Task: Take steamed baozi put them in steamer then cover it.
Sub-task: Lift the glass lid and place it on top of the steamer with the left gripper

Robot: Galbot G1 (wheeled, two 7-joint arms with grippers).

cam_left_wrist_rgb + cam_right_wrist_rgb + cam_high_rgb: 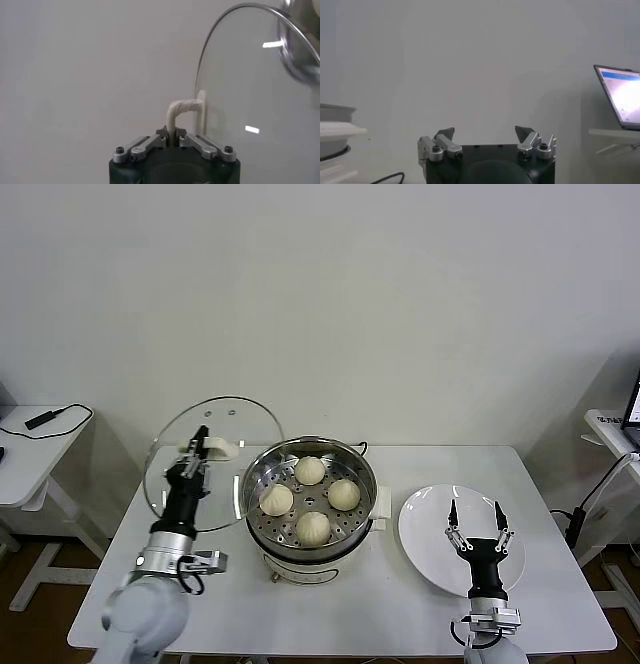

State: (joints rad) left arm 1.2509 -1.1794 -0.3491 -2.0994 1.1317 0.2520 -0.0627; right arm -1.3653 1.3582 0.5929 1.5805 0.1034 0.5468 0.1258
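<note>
1. We see the four cream-white domed steamed baozi [310,498] already sitting on the perforated tray inside the large shiny stainless-steel steamer [262,469], which stands at the middle of the white table [330,614], nearer its far edge than its near edge.
2. Our left end effector [199,444] is clamped shut on the white handle of the round clear glass lid [170,469], holding the lid up above the table's left side, its disc roughly flat, not vertical.
3. The relation that matters: the steamer's open mouth lies just beside the lid, toward the table's right edge and lower than the lid's centre. The lid's near rim looks to stand just beside the steamer's left wall.
4. We judge the coming move needs the lid carried over the mouth and lowered.
5. Our right end effector [475,524] hangs spread wide and empty above the flat white round plate [425,529] near the right edge; the left arm is the nearer one.
</note>
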